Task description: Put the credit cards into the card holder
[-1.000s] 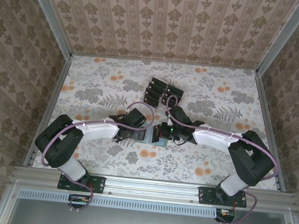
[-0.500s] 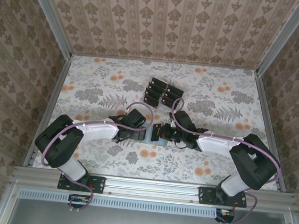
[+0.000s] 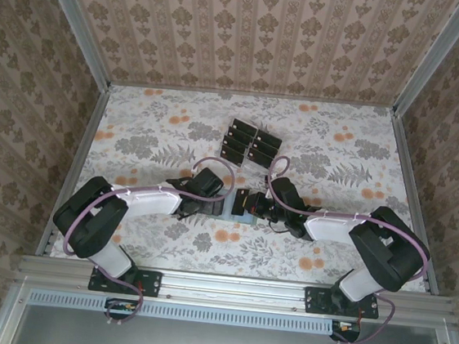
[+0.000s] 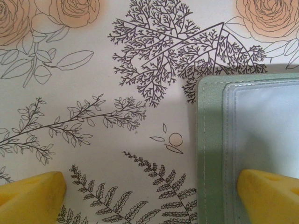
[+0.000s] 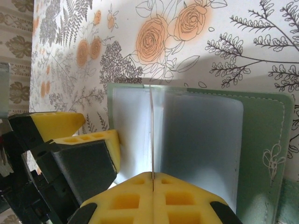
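The grey-green card holder (image 5: 264,140) lies open on the flowered table, its clear pockets facing up. My right gripper (image 5: 153,179) is shut on a thin credit card (image 5: 152,135), seen edge-on, standing over the holder's pockets. My left gripper (image 4: 152,198) is open, straddling the holder's (image 4: 210,140) left edge: one yellow fingertip (image 4: 271,196) rests on the clear pocket, the other (image 4: 32,196) on the table. From above, both grippers, left (image 3: 214,206) and right (image 3: 244,202), meet over the holder (image 3: 237,216) at the table's middle.
A slotted rack of several dark cards (image 3: 249,142) stands behind the grippers, toward the back wall. The flowered table (image 3: 338,151) is fenced by patterned walls on three sides. The left gripper's finger (image 5: 88,140) sits close beside the right gripper.
The right arm has turned its wrist but otherwise barely moved, carrying the card. The left arm has stayed put.
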